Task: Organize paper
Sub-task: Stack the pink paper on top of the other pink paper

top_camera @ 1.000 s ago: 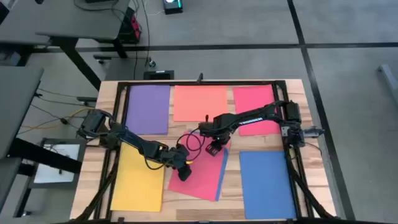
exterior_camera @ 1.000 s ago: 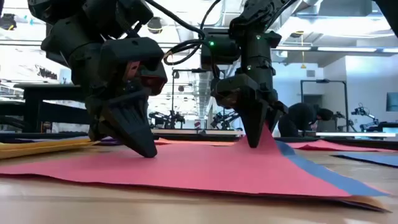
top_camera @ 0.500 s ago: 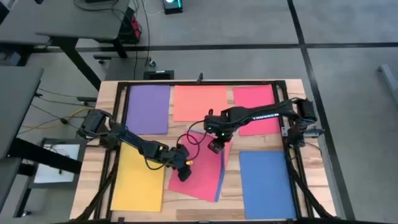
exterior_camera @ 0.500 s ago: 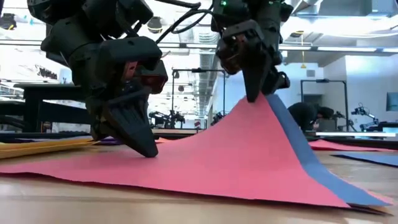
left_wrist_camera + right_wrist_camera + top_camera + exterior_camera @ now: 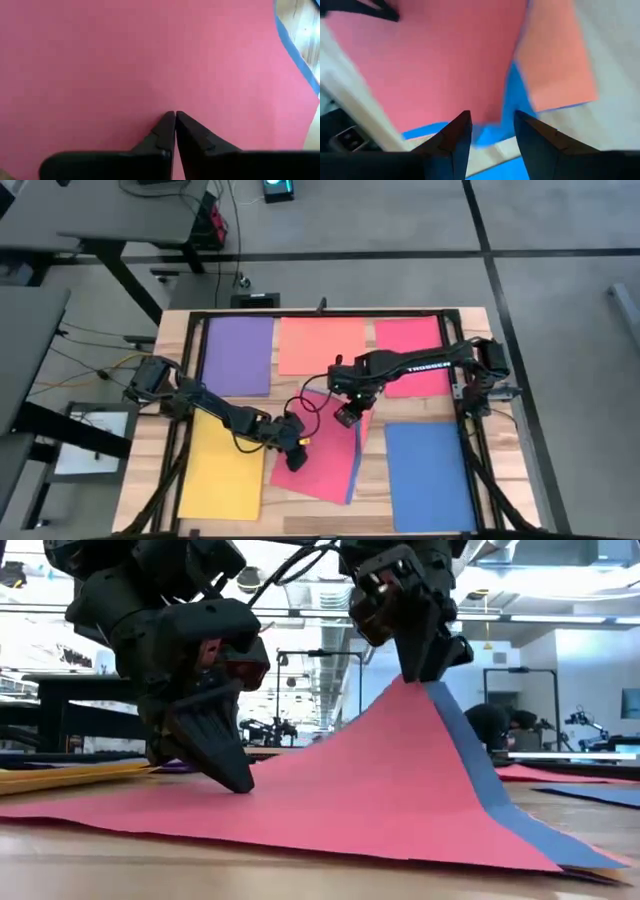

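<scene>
Pinching pink-red sheet (image 5: 330,790) corner aloft mid-bench: right gripper (image 5: 420,665); left gripper (image 5: 175,117), closed and empty, pressing same sheet down.

A pink-red sheet (image 5: 322,448) lies askew under both hands, stacked on a blue sheet (image 5: 357,465) whose edge shows along its right side. The right hand (image 5: 344,416) pinches the stack's far corner and holds it up in a peak, while the left hand (image 5: 296,461), fingers together, presses its near-left part flat. Beyond the right hand lie purple (image 5: 239,354), salmon-orange (image 5: 320,343) and another pink-red sheet (image 5: 410,345) in a row. A yellow sheet (image 5: 222,470) lies just left of the left hand; another blue sheet (image 5: 430,474) lies right of the stack.
</scene>
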